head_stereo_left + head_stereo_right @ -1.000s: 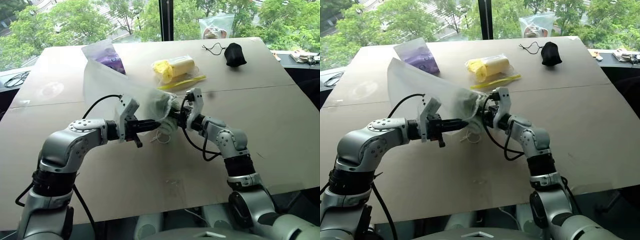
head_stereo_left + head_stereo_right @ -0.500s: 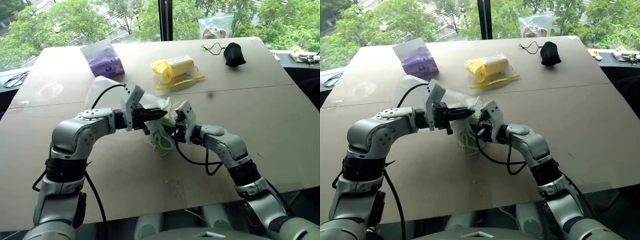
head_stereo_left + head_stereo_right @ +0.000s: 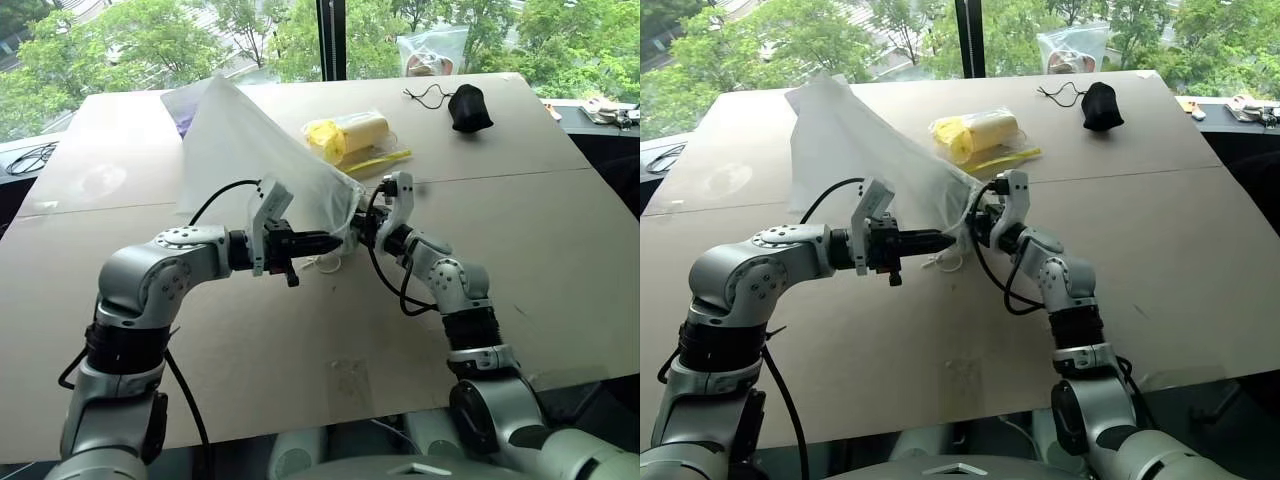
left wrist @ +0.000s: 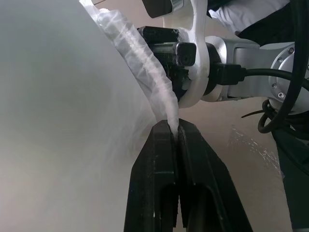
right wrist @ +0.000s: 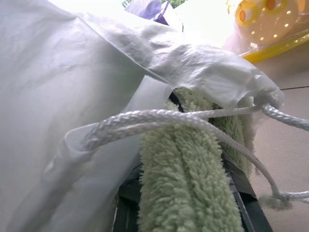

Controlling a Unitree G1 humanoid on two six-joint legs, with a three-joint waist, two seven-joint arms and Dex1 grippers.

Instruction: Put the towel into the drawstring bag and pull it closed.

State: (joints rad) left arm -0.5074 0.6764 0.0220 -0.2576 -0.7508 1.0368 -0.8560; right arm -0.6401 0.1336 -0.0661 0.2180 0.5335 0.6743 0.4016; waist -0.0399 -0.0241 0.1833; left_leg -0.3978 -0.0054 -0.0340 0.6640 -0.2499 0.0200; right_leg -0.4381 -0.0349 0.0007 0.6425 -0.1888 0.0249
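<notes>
- The left gripper (image 3: 318,241) had its fingers pressed together on the gathered rim of the drawstring bag (image 3: 255,150), holding the mouth up above the middle of the table (image 3: 560,250).
- The rest of the bag trailed back toward the table's far left corner.
- The right gripper (image 3: 364,229) pinched the towel (image 5: 190,193), its pale green pile lying between the fingers right at the bag's mouth, a white cord (image 5: 159,118) draped across it.
- The step in hand looked like insertion: the towel was at the opening, not clearly inside.
- The next move would call for pushing the towel deeper, releasing it, then taking the cords to cinch the mouth.
</notes>
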